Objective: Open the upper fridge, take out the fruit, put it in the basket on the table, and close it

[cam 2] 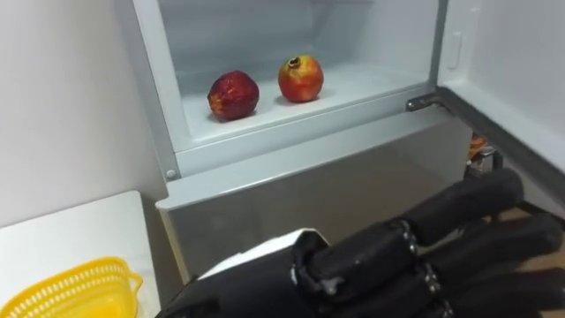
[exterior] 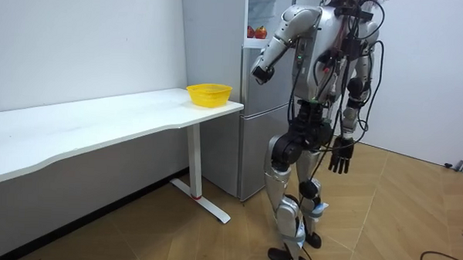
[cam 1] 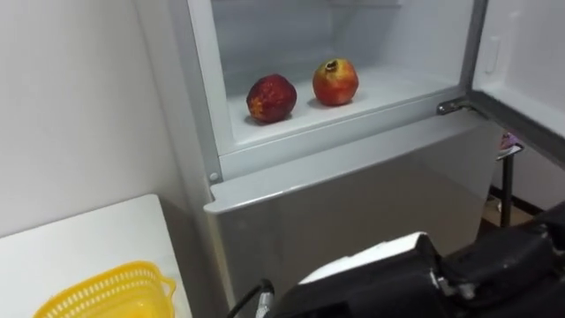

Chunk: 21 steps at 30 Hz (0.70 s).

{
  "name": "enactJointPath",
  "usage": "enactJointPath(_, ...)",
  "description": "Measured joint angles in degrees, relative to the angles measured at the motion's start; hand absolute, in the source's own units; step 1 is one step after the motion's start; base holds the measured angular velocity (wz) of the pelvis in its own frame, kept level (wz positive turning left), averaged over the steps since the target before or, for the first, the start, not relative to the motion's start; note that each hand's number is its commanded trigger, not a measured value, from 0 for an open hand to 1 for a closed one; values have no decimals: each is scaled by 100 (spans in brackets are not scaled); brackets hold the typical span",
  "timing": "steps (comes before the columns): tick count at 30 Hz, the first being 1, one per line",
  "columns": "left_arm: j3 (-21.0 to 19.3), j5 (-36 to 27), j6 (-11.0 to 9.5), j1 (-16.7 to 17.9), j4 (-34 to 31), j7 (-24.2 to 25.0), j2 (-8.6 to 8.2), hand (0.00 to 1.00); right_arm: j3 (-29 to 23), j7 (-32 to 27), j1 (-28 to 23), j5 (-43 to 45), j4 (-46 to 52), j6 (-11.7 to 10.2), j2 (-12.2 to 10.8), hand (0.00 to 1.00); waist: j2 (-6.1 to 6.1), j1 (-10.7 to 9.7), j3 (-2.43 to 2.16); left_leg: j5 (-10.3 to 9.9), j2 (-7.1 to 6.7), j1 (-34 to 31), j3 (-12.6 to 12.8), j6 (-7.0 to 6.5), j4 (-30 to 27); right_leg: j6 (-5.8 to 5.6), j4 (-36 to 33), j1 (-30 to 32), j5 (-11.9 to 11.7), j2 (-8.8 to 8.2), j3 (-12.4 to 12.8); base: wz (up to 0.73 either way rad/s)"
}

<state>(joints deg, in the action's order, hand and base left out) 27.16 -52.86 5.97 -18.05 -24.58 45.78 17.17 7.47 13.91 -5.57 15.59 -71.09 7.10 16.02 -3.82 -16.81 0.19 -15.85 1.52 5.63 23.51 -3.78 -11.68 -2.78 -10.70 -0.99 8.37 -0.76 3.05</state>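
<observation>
Left hand (cam 2: 388,265): hovering low in front of the closed lower door (cam 1: 353,194), fingers (cam 2: 477,208) lying straight and pointing toward the robot's right, carrying nothing.
Right hand (exterior: 341,157): hanging at the robot's side in the room view, fingers relaxed and empty, idling.
Stance: robot is standing right at the fridge (exterior: 250,146), facing the open upper compartment. Upper door (cam 1: 530,53) is standing open on the right.
Targets: two fruits are sitting on the upper shelf (cam 1: 388,88), apart, not touching. Dark red fruit (cam 1: 271,97) is lying near the shelf's front-left corner. Pomegranate (cam 1: 335,81) is sitting just beside it, toward mid-shelf and a bit further back.
Step, my read: reach is only starting, since the hand is riding well below the shelf's front edge.
Doing it well: lifting the hand above the front lip before going in, and keeping the wrist clear of the left frame (cam 1: 205,97). Dark red fruit is looking like the easier first pick, being nearest the front edge. Coming in from the front and top, then wrapping around its widest part, is avoiding a nudge on the pomegranate.
Risk: both are round, so prodding with straight fingers could be sending one rolling to the back wall or off the front edge.
Drop-off: yellow basket (cam 1: 110,296) is waiting at the table (cam 1: 79,238) end nearest the fridge, probably where the fruit is going.
</observation>
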Motion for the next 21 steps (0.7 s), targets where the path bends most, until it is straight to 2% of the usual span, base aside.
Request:
enactJointPath(6, 2, 2, 1, -91, -1, -16, -3, 0, 0, -2, -14, 18, 30, 9, 0, 0, -59, -11, -33, -11, 5, 5, -12, 16, 35, 1, 6, -12, -1, 13, -4, -1)
enactJointPath(9, 1, 0, 5, -91, -3, -16, -5, 0, 0, -3, -10, -41, 27, 10, -3, 0, -111, -2, -22, -11, 5, -1, -15, 17, 53, 0, 6, -15, -1, 10, -26, 0)
enactJointPath(14, -6, 100, 10, -92, -6, -16, -17, 0, 2, -20, -1, -234, -33, -3, -3, 0, -118, 41, -18, -11, 5, -1, -77, 18, 98, 1, 5, -37, 0, -3, -169, 4)
enactJointPath(19, -103, 248, 9, -92, -40, -7, -9, 0, 5, -54, -21, -360, -120, -13, -5, 0, -122, 293, -15, -10, 1, -3, -132, 18, 83, 1, -2, -58, 0, -5, -183, 3)
enactJointPath(21, -444, 472, 2, -89, -214, -20, 32, 0, -2, -95, -61, -360, -131, -46, -13, 0, -126, 479, -10, -9, 1, -4, -184, 18, 83, 1, 5, -98, 0, -11, -229, 8)
